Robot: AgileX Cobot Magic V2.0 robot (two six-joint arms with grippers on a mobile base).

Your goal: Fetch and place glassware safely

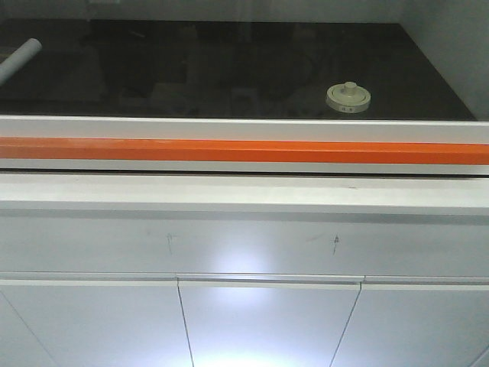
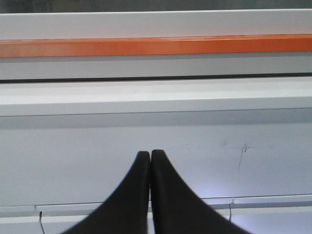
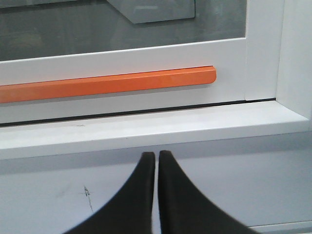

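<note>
A round cream-coloured object stood on the dark desk [image 1: 252, 53] behind the window [image 1: 244, 128], right of the middle, beyond the orange bar [image 1: 244, 150]. Our left hand [image 2: 150, 154] and right hand [image 3: 157, 155], both clenched and empty, were below the sill [image 1: 244, 191]; we judged the right nearer.

Orange bar [image 1: 244, 150] runs across a white frame [image 1: 244, 128], black worktop [image 1: 229, 69] behind, grey tube [image 1: 19, 60] far left, cabinet doors [image 1: 267, 321] near.
</note>
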